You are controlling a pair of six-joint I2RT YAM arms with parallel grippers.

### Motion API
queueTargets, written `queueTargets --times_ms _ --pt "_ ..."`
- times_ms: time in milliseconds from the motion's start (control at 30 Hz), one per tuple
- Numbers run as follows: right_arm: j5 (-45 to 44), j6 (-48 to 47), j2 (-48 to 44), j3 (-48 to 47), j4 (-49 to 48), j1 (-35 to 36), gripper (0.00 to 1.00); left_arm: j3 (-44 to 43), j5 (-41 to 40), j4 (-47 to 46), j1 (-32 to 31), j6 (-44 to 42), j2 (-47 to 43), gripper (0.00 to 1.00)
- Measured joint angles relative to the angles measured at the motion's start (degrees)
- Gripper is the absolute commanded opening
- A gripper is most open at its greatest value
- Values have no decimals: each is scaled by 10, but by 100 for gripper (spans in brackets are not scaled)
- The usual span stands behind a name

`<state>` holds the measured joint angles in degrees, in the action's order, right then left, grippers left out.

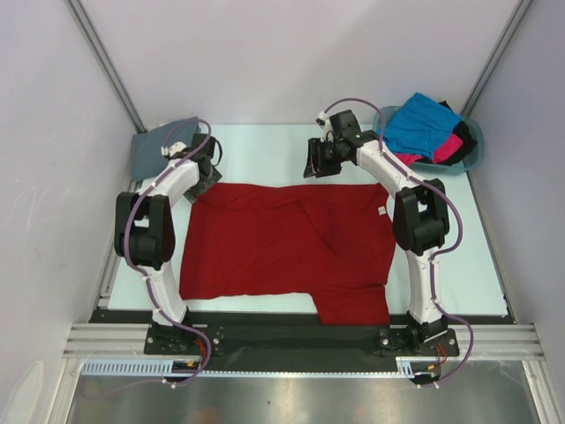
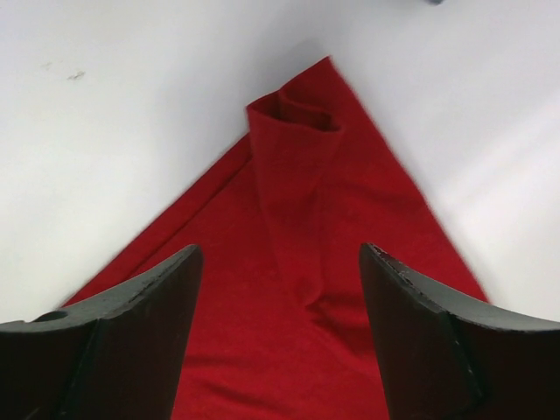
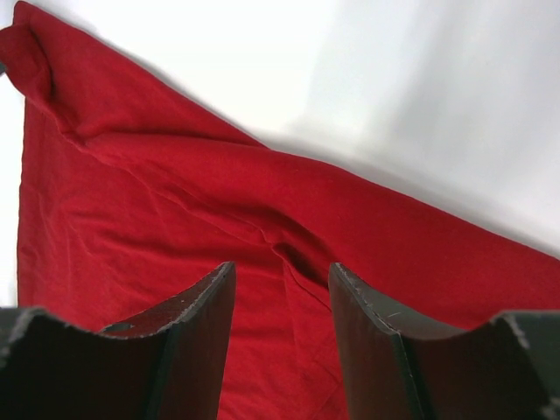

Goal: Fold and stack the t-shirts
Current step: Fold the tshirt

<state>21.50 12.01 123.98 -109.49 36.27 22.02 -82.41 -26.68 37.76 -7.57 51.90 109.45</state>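
A deep red t-shirt (image 1: 282, 247) lies spread on the table, partly folded, with a flap hanging toward the front right. My left gripper (image 1: 202, 185) is open and empty over the shirt's back left corner; the left wrist view shows the red cloth (image 2: 297, 175) between its fingers (image 2: 149, 315). My right gripper (image 1: 312, 168) is open and empty at the shirt's back edge, above a crease in the red cloth (image 3: 175, 201). A slate grey t-shirt (image 1: 157, 147) lies folded at the back left. Bright blue (image 1: 419, 124), hot pink (image 1: 454, 147) and black (image 1: 447, 108) t-shirts are piled in the basket.
The teal plastic basket (image 1: 478, 155) stands at the back right corner. White walls with metal posts enclose the table on the back and both sides. The arm bases sit on a black rail at the near edge.
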Motion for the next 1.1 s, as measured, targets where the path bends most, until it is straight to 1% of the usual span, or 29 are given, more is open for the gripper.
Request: queueTargets --times_ms 100,300,433,600,867,1100 --pt "0 0 0 0 0 0 53 -20 11 -13 0 0 10 79" --pt "0 0 0 0 1 -1 53 -131 41 -39 1 2 89 78" --pt "-1 0 0 0 1 -2 53 -156 59 -46 1 6 124 78" --pt "0 -1 0 0 2 -5 53 -159 60 -28 2 11 150 78" --pt "3 0 0 0 2 -5 52 -155 28 41 8 12 151 78" --pt "7 0 0 0 1 -2 52 -59 8 57 10 11 89 78"
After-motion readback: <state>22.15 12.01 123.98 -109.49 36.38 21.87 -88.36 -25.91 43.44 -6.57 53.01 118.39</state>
